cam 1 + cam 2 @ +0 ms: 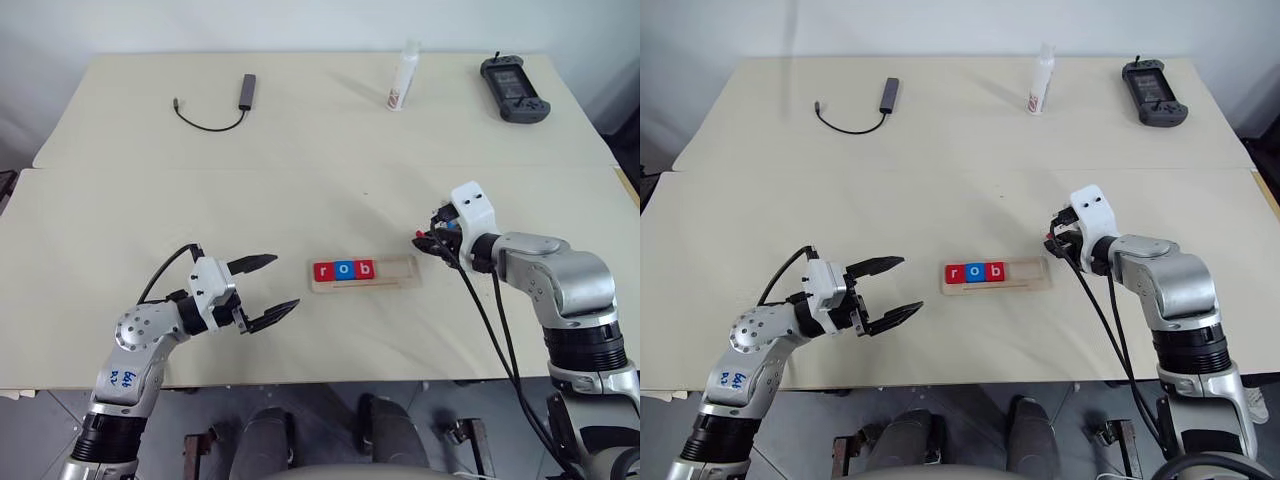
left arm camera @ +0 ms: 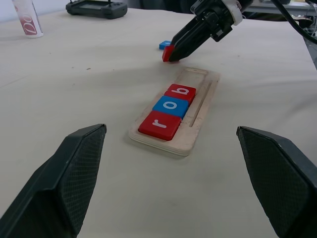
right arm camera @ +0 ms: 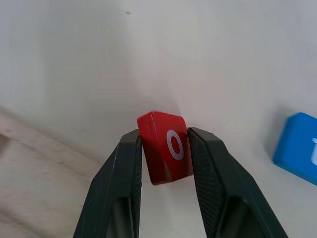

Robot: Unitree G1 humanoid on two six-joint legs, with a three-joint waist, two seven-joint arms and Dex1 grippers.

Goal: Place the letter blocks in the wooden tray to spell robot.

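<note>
Pale cream worktop (image 1: 330, 190) carries the wooden tray (image 1: 395, 275), the landmark for all that follows. 3 letter blocks sit in the tray's left part: red r (image 2: 160, 125), blue o (image 2: 171, 106), red b (image 2: 180, 91), touching in a row, with the right part of the tray bare. Just beyond the tray's right end the right end effector (image 3: 164, 148) is clamped on the red o block (image 3: 166, 146), tilted on edge. The blue t block (image 3: 297, 148) lies flat on the worktop near it, beside that same end. Well to the tray's left the left end effector (image 1: 265, 290) hovers, jaws wide, holding nothing. Step in hand, I judge: carrying the 4th letter. Next it wants levelling and lowering into the slot just right of b
</note>
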